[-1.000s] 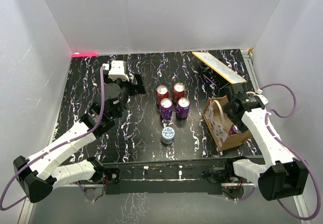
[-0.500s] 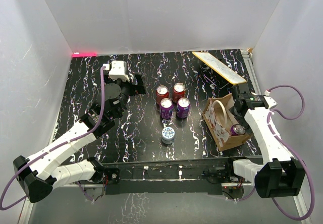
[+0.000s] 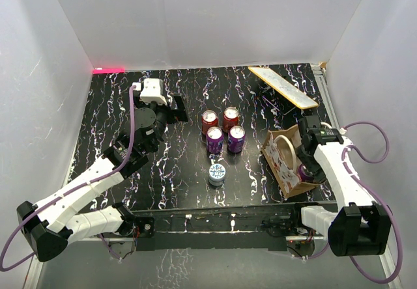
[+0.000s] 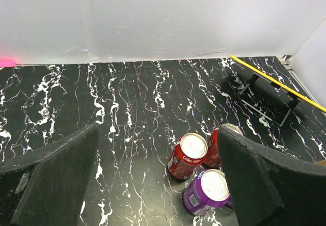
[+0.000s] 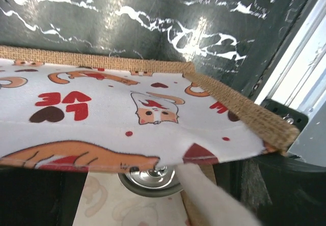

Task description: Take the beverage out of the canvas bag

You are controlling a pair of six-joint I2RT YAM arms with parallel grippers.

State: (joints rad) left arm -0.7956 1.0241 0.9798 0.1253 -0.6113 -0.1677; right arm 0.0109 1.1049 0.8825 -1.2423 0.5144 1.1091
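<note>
Bending down, right pincer (image 3: 305, 169) reaches inside canvas bag (image 3: 279, 166).

Canvas bag (image 3: 280, 165): small boxy tan-brown tote on the table's right side near the front edge, sitting skewed. Its whitish panel is printed with red hearts and orange cats (sharpest in the right wrist view) and has a burlap rim. A cream loop handle (image 3: 285, 147) arches over the mouth. Beverage (image 3: 303, 170): a purple can inside the bag, silver top showing.

We see a robotics lab cell: plain white panel walls (image 3: 195, 22) box in a black white-veined tabletop (image 3: 189, 172), where a white-shelled left arm (image 3: 85, 188) and right arm (image 3: 342, 172) trailing purple cables are bolted.
</note>
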